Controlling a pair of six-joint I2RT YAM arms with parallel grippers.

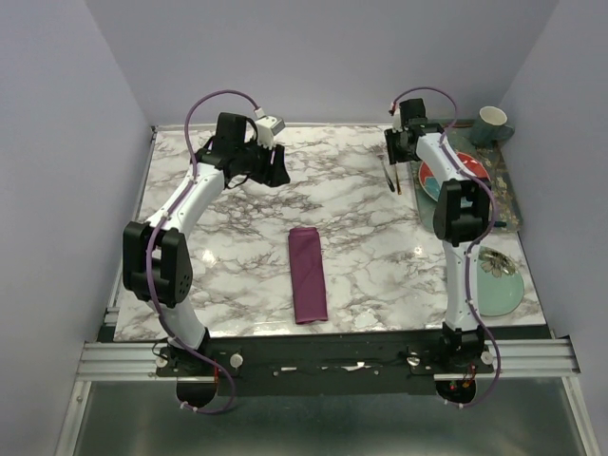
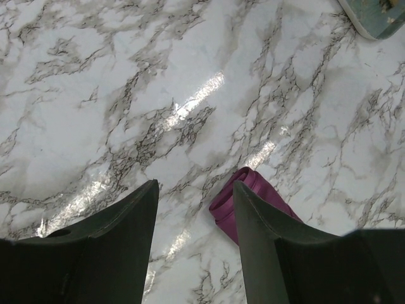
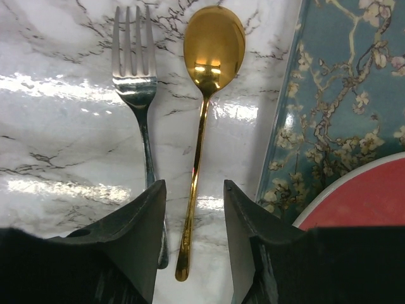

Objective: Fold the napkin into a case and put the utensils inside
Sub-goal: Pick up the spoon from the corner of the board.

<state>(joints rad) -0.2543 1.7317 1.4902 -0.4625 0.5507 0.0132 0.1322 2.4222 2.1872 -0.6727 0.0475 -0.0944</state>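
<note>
The plum-purple napkin lies folded as a narrow long case [image 1: 307, 274] in the middle of the table; its upper end [image 2: 252, 189] shows beside my left gripper's right finger. My left gripper [image 1: 276, 173] [image 2: 196, 185] hovers open over bare marble, up and left of the case, holding nothing. At the back right, the silver fork [image 3: 142, 101] and gold spoon [image 3: 213, 50] lie side by side [image 1: 390, 177] on the marble. My right gripper [image 1: 390, 154] [image 3: 194, 185] stands over their handle ends, jaws apart. The spoon's handle runs between them untouched; the fork's handle passes under the left finger.
A blue blossom-patterned tray [image 3: 329, 95] lies right of the utensils and holds a red and white plate [image 3: 370, 199]. A green mug [image 1: 492, 123] stands at the back right corner. A round pale green plate [image 1: 499, 283] [image 2: 373, 19] sits at the front right.
</note>
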